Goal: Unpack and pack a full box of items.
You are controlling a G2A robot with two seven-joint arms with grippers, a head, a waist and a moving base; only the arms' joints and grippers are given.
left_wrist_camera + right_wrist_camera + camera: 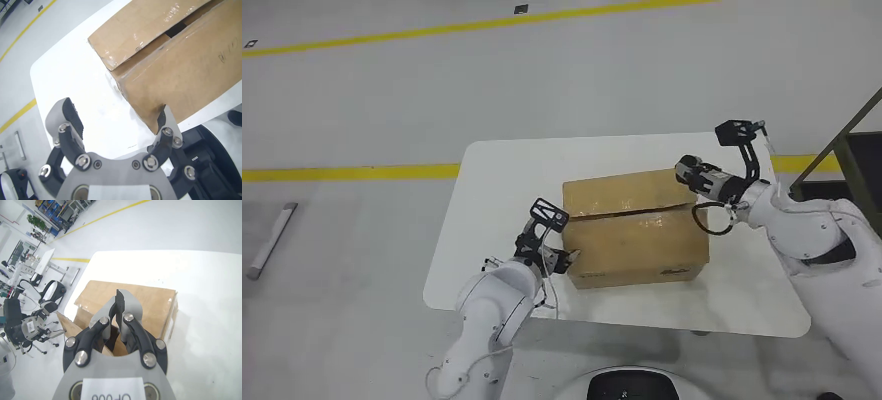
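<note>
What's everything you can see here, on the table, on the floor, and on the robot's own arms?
Cardboard box: one, brown, middle of the table, top seam gaping.
Table: one, white, under the box.
Floor lines: two, yellow, on the floor past the table.
Bar: one, grey, lying on the floor away from the table.
Left gripper: one, silver with black pads, open, one of its fingers at the box's corner.
Right gripper: one, same colours, shut, above the box's top.
</note>
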